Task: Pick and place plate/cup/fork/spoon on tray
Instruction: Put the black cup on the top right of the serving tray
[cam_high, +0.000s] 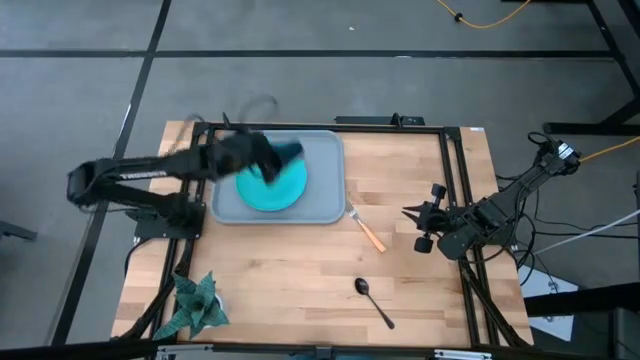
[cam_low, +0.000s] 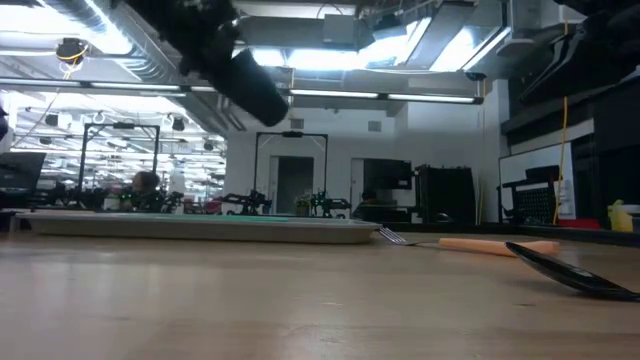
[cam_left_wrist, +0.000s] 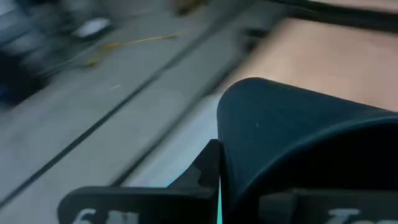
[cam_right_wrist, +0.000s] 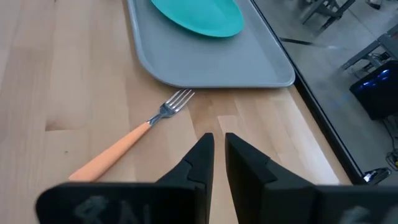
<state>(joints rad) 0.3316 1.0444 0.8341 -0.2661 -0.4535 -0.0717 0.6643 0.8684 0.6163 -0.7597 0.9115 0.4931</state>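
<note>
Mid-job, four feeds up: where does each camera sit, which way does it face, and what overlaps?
High: overhead, straight down; both arms, tray, plate, spoon.
Low: tabletop height, facing the room; left arm carrying the cup.
Left wrist: left gripper holding the cup.
Right wrist: right gripper, near shut, above the fork.
Fork, tray: shared by high, low, right wrist.

Left hand (cam_high: 262, 152) motion-blurred over the plate (cam_high: 275, 190), cup (cam_left_wrist: 298, 149) seemingly held, cut by wrist view's edge

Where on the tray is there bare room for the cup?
The grey-blue rectangular tray is bare right of the round turquoise plate. Its left half is crowded: the left pincer holds the dark cylindrical cup there.
</note>
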